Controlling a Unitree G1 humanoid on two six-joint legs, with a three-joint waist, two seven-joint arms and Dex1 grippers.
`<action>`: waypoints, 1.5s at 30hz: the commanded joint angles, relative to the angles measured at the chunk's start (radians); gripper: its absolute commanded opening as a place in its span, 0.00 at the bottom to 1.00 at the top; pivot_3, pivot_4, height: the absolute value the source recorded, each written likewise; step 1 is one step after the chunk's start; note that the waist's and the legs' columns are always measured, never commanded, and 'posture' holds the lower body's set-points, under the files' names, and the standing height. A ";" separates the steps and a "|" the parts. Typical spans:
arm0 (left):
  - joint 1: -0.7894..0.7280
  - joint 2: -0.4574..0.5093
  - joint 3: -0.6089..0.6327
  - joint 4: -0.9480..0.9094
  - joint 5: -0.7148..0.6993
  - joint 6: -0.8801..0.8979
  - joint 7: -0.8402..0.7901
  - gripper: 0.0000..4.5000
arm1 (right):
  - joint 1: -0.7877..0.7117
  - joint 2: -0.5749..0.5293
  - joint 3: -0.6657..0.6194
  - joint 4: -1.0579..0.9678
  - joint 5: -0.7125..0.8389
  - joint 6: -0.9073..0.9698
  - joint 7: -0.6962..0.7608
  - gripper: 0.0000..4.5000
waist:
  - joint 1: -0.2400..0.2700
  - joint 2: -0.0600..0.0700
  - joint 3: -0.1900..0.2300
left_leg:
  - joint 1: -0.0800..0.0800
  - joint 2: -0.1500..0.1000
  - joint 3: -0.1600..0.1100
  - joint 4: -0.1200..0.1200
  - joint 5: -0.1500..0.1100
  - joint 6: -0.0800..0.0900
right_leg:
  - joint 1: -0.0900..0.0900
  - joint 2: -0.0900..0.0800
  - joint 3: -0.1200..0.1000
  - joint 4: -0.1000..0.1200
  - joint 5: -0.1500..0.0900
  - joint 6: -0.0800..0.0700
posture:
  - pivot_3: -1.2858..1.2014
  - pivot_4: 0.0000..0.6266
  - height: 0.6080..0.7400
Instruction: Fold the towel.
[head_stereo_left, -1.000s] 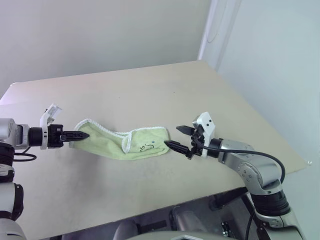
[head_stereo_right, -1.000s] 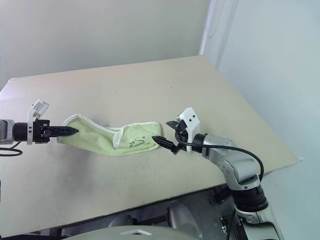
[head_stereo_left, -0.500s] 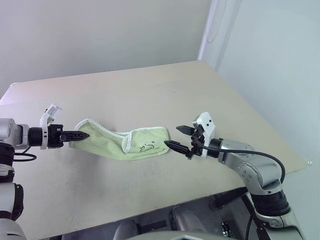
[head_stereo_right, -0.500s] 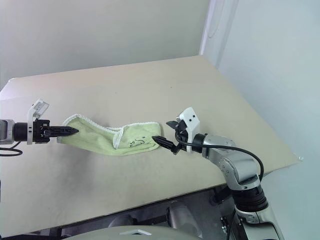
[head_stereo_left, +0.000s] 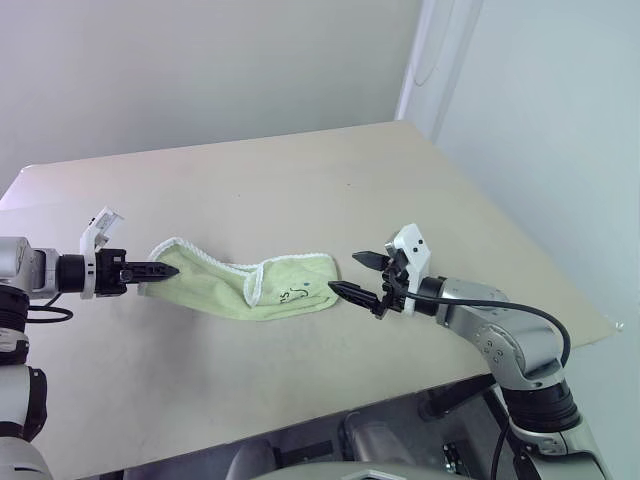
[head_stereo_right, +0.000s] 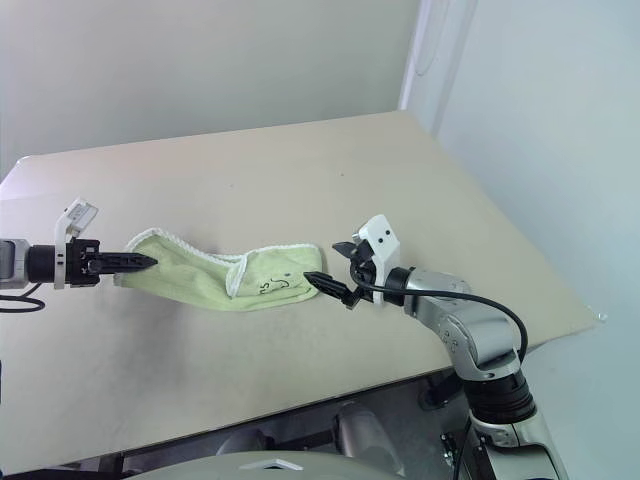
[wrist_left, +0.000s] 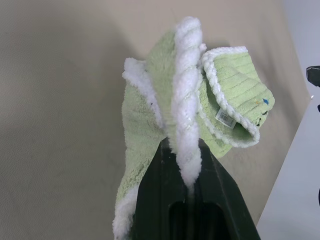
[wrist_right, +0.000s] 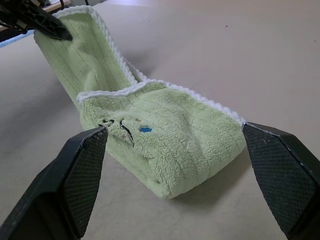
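We see the towel (head_stereo_left: 245, 285) lying stretched left to right on the near half of the beige table (head_stereo_left: 300, 180), partly doubled over itself. Its left end is lifted off the surface, while its right part rests on the table with a folded-over flap showing a white stitched edge (wrist_right: 150, 85) and a dark logo (wrist_right: 122, 127) beside a small blue mark. A small white tag (wrist_left: 226, 117) shows inside the fold in the left wrist view.

Our left end effector (head_stereo_left: 165, 270) is closed on the towel's left end, its two black fingers (wrist_left: 170, 200) pinching the thick white edging that rises between them. It points to the right along the cloth.

Our right end effector (head_stereo_left: 355, 275) hangs just beside the towel's right end, its fingers (wrist_right: 80, 175) spread wide apart and gripping nothing. In the right wrist view the folded right end lies between the two finger pads, apart from both.
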 joint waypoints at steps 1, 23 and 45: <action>-0.024 0.013 0.007 -0.019 -0.005 0.002 -0.010 0.01 | -0.007 -0.004 -0.007 -0.021 0.008 -0.019 0.004 1.00 | 0.000 0.000 0.000 | 0.000 0.000 0.000 0.000 0.000 0.000 | 0.000 0.000 0.000 0.000 0.000 0.000 | 0.52 0.00 1.00; -0.140 -0.150 0.009 -0.157 -0.158 0.245 0.007 0.01 | 0.032 0.013 -0.008 -0.027 -0.025 -0.017 -0.064 1.00 | 0.024 -0.001 -0.001 | 0.000 0.000 0.000 0.002 0.000 0.000 | 0.001 0.000 0.000 0.000 0.000 0.000 | 0.52 0.00 1.00; -0.130 -0.143 0.023 -0.179 -0.230 0.271 0.081 0.01 | 0.033 0.008 -0.003 -0.028 -0.015 -0.019 -0.078 1.00 | 0.001 0.000 0.000 | 0.001 0.000 -0.001 0.001 0.000 0.000 | 0.001 0.001 0.001 0.001 0.000 0.000 | 0.52 0.00 1.00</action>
